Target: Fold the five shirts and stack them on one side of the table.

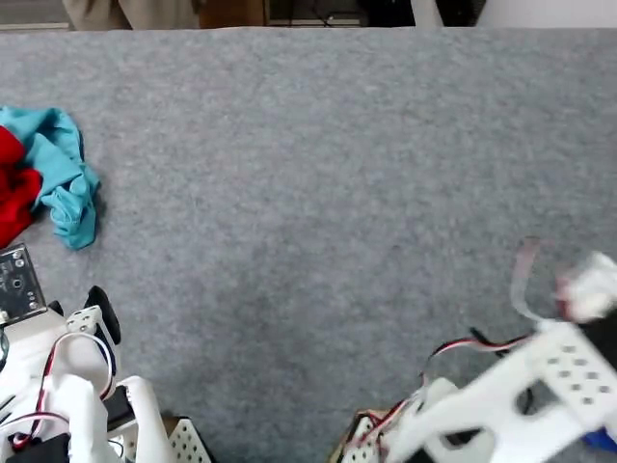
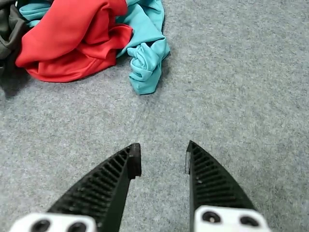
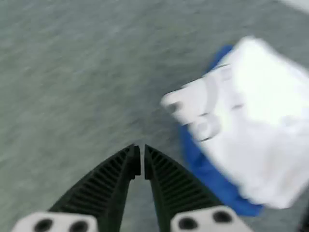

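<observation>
My left gripper [image 2: 163,162] hangs open over the gray mat [image 2: 251,96], with the red shirt [image 2: 72,43] and teal shirt [image 2: 145,53] crumpled far left. My right gripper [image 3: 142,162] is pinched closed with nothing in it, just beside a blurry white shirt [image 3: 260,125] on a blue shirt [image 3: 207,169].

Wide grey mat [image 1: 337,174] beside shirt heap [image 1: 63,174]

We took this for a robotics lab bench, not a home. The table [image 1: 318,164] was covered edge to edge in grey felt matting. Two white plastic arms stood at its near edge, the left arm [image 1: 82,415] and the right arm [image 1: 540,381], their brackets full of holes and thin red, white and black wires [image 1: 479,341] looping bare between joints. An exposed circuit board [image 1: 17,282] sat on the left arm. A crumpled red shirt [image 2: 72,43] and teal shirt [image 2: 145,53] lay heaped on the felt.
</observation>
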Controlling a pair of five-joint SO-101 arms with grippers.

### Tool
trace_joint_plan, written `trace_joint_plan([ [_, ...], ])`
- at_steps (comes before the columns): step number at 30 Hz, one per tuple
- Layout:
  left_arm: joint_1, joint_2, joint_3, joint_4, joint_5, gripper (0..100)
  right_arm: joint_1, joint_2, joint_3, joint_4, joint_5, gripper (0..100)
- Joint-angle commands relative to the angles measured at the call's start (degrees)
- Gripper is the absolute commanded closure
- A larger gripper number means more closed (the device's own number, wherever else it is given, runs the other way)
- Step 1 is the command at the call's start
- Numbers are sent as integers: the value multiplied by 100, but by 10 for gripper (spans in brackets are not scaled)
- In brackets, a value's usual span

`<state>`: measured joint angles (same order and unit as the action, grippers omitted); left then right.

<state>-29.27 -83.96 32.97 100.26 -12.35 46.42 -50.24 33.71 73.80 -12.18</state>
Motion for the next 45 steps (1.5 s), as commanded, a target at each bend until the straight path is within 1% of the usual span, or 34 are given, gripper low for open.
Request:
trace_joint_plan([
  [1, -290, -4, -70, 44, -35, 836, -2325, -681, 84, 176, -580, 984],
  [4, -800, 48, -70, 44, -62, 836, -4040, -804, 488, -290, -712, 984],
  [6, -1169, 48, -70, 44, -149, 836, -4831, -769, 892, -958, -677, 984],
  [8, -1442, 48, -70, 44, -457, 836, -5367, -673, 1174, -1600, -659, 983],
  [10, -1662, 48, -70, 0, -765, 836, -5807, -514, 1305, -1987, -598, 983],
  [12, -1996, 48, -53, -202, -1081, 836, -6246, -251, 1314, -2048, -440, 983],
  [14, -2435, 48, -18, -571, -1284, 836, -6571, 92, 1279, -2031, -413, 983],
  [18, -3244, 48, -9, -1512, -1336, 836, -6835, 760, 1042, -2022, -431, 983],
  [21, -3640, 48, 35, -2127, -1319, 838, -7002, 1130, 848, -2022, -431, 983],
  [23, -3763, 48, 299, -2708, -1336, 867, -7160, 1279, 822, -2022, -431, 983],
  [25, -3780, 57, 756, -3552, -1336, 929, -7310, 1367, 822, -2022, -422, 983],
  [27, -3763, 66, 1371, -4571, -1389, 981, -7451, 1393, 804, -2040, -404, 983],
  [31, -3745, 541, 2409, -6435, -1855, 977, -7688, 1393, 796, -2048, -396, 983],
  [34, -3745, 1402, 2549, -7464, -1829, 971, -7749, 1402, 796, -2048, -396, 983],
  [35, -3745, 1754, 2462, -7675, -1793, 967, -7749, 1402, 796, -2048, -396, 983],
  [37, -3754, 2563, 2084, -7851, -1582, 909, -7749, 1402, 796, -2048, -396, 983],
  [40, -3807, 3978, 1275, -7851, -659, 775, -7749, 1402, 804, -2022, -396, 983],
  [42, -3903, 4919, 677, -7851, -229, 762, -7749, 1402, 813, -2022, -404, 983],
  [45, -3771, 6167, -149, -7763, -141, 760, -7749, 1402, 831, -2013, -413, 983],
])
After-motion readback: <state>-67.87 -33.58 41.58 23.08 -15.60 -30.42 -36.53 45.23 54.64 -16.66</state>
